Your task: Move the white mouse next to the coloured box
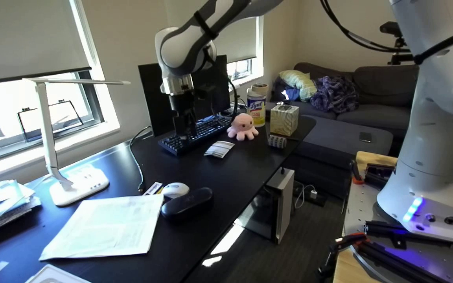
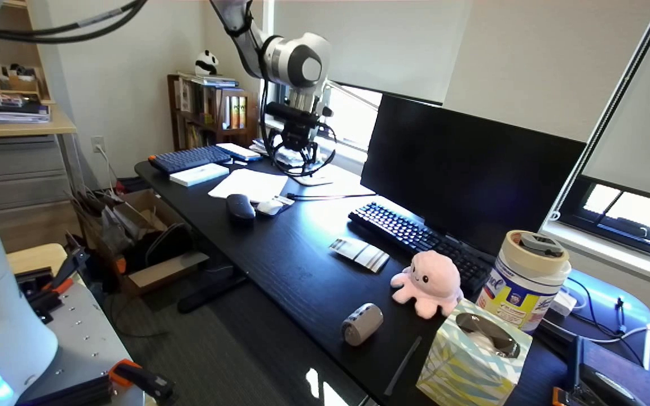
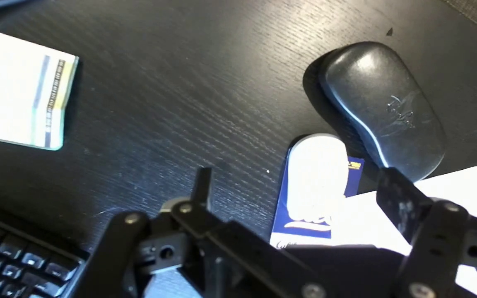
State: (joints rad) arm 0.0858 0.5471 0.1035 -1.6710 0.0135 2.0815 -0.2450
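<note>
The white mouse lies on the black desk in both exterior views. In the wrist view the mouse rests on a blue and white card, beside a sheet of white paper. The coloured box, a tissue box with a yellow-green leaf print, stands at the desk's far end in exterior view 1 and at its near end in exterior view 2. It is out of the wrist view. My gripper is open and empty. It is raised above the desk in both exterior views; in the wrist view the mouse appears between its fingers.
A black glasses case lies close beside the mouse. A pink octopus plush, a wipes tub and a grey cylinder stand near the box. A striped packet, keyboard, monitor and lamp are also on the desk.
</note>
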